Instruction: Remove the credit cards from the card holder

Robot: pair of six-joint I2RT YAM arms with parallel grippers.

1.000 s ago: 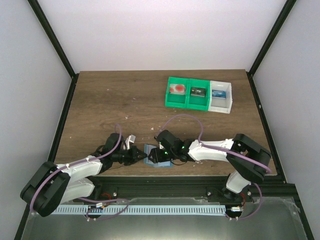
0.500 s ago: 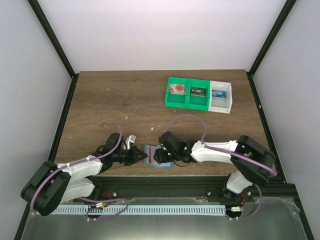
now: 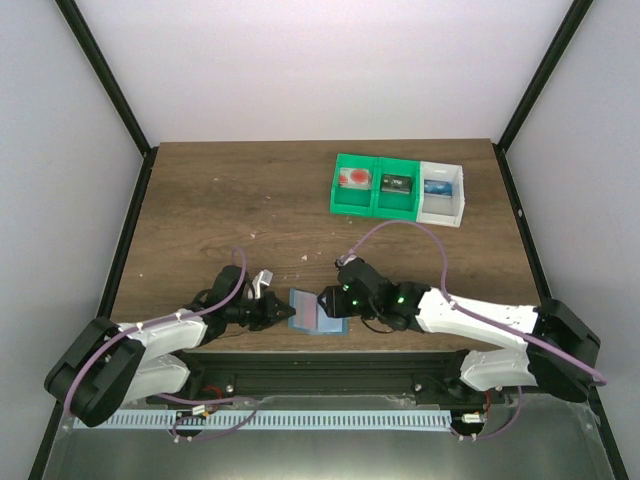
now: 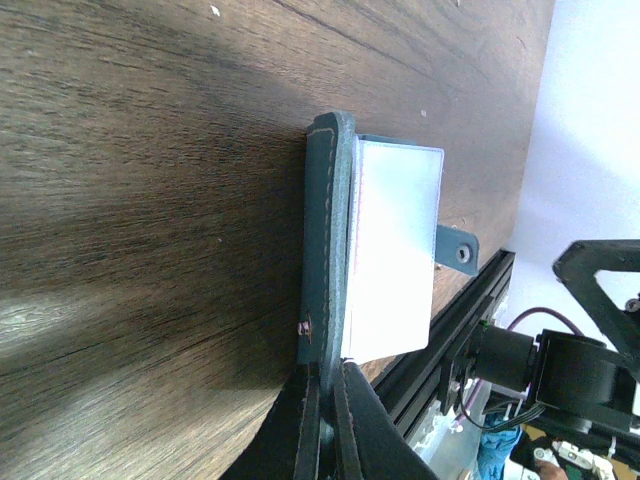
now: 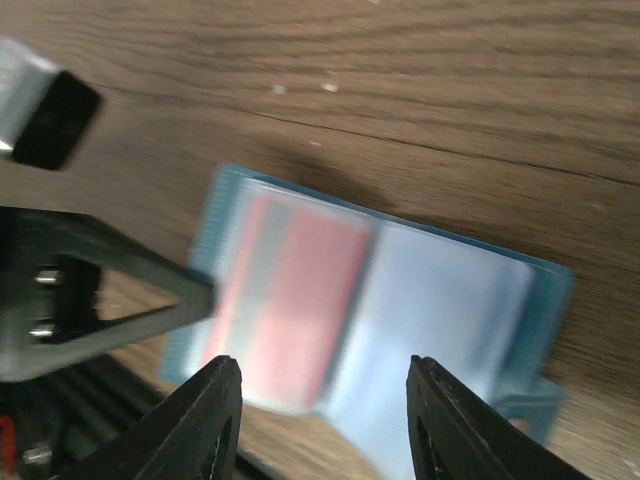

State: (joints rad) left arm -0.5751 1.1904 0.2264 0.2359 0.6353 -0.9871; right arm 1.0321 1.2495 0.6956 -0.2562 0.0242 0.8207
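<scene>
Card holder (image 5: 450,300) light blue; credit card (image 5: 300,290) red (pinkish under plastic).

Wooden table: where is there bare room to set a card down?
Bare wood left of the green and white plastic bins, back edge to mid-table. Crowded: near edge, left claw and right claw at the flat light-blue card holder.
</scene>
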